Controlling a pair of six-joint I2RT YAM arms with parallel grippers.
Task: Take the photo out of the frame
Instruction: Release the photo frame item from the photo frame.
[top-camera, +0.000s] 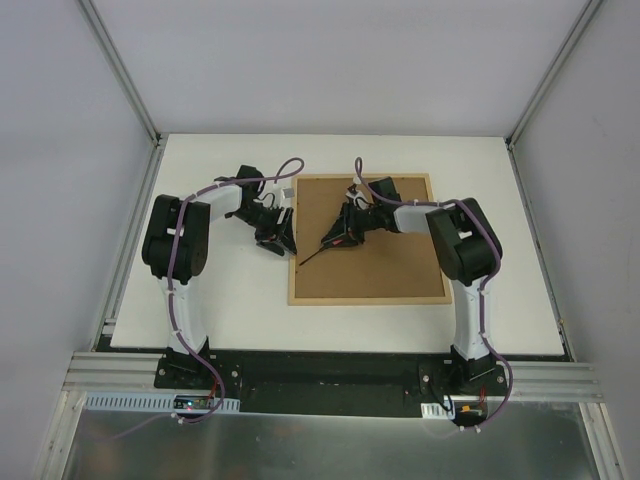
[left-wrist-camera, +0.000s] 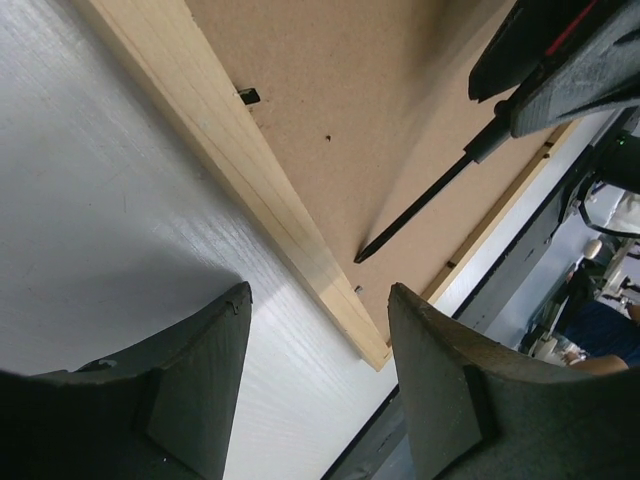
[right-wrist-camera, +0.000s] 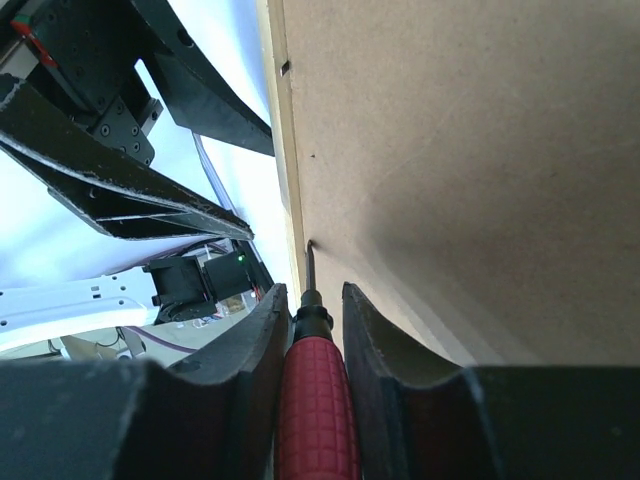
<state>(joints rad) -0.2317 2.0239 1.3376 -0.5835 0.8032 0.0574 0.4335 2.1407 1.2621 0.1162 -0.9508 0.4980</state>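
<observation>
White arms (top-camera: 186, 305), purple cables (top-camera: 291, 163), black left gripper (left-wrist-camera: 320, 292), black right gripper (right-wrist-camera: 314, 292)

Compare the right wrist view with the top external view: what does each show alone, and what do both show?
Right wrist only: the grid pattern on the screwdriver's red handle, and a small black tab at the frame's edge. Top external only: the frame's whole outline on the white table, and both arms' bases. Both: the frame's brown back, the screwdriver in the right claw, the left claw.

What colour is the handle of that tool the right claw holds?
The handle is red, gridded; clearest in the right wrist view.
</observation>
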